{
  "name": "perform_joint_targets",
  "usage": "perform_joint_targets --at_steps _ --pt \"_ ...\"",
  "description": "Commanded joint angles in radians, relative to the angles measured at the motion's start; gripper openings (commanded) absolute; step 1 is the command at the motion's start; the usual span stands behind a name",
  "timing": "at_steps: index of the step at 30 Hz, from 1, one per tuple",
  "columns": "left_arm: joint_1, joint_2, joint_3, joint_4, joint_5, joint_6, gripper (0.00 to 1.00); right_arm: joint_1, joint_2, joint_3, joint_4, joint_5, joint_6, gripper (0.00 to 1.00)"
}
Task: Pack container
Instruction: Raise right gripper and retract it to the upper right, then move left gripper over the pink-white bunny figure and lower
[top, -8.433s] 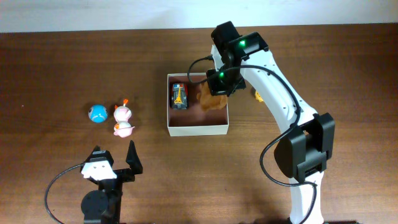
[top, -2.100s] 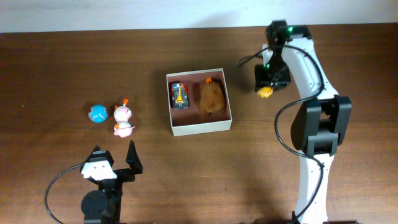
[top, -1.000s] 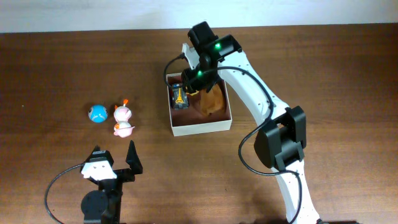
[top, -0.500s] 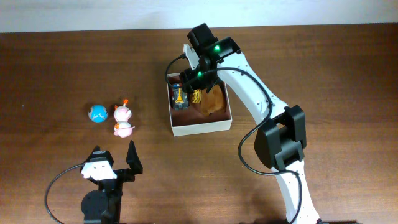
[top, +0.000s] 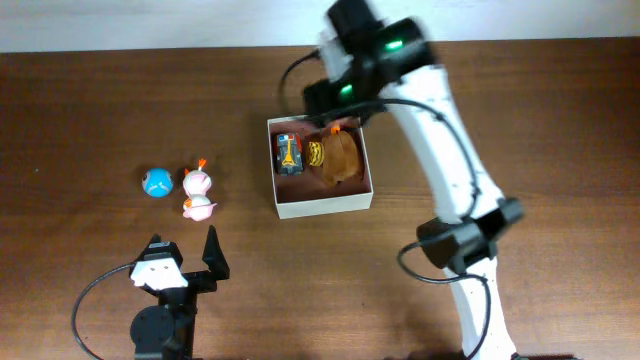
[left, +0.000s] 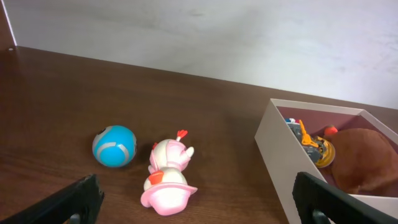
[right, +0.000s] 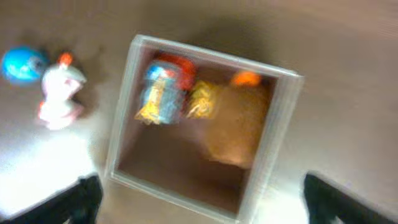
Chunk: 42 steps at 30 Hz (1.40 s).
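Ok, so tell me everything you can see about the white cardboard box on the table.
The container is a square, shallow, lidless cardboard box with cream-white walls and a reddish-brown inside. It sits flat on the wooden table, near its middle. Along its far side lie a toy car, a small yellow toy and a brown plush. The near half of its floor is bare. Nothing else appears to touch it.

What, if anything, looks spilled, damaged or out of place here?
Nothing stands out. The container sits flat with three toys inside; the blue ball and one pink toy wait on the table left of it.
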Motion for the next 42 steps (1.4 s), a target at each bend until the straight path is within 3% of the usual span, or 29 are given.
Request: perform_joint_targets --at_steps 1,8,20,28,33,37,42 --pt "0.006 -0.008 -0.006 0.003 0.011 0.016 1.0 -0.14 -0.053 0.099 -0.046 0.21 0.083 0.99" --pt "0.006 -0.008 -0.006 0.003 0.01 0.016 1.0 -0.322 -0.053 0.019 -0.042 0.215 0.125 0.99" --pt "0.006 -0.008 -0.006 0.005 0.003 0.016 1.0 -0.567 -0.053 -0.349 0.058 0.192 0.102 0.98" --pt "0.006 -0.008 0.013 0.09 0.068 0.005 1.0 -0.646 -0.053 -0.492 0.068 0.142 0.105 0.99" --pt "0.006 0.092 0.219 -0.113 -0.012 0.005 1.0 -0.65 -0.053 -0.516 0.069 0.142 0.105 0.99" --pt "0.006 0.322 0.463 -0.285 -0.113 0.011 1.0 -0.649 -0.053 -0.516 0.069 0.142 0.105 0.99" --pt "0.006 0.677 0.787 -0.497 -0.045 0.036 1.0 -0.649 -0.053 -0.516 0.069 0.142 0.105 0.99"
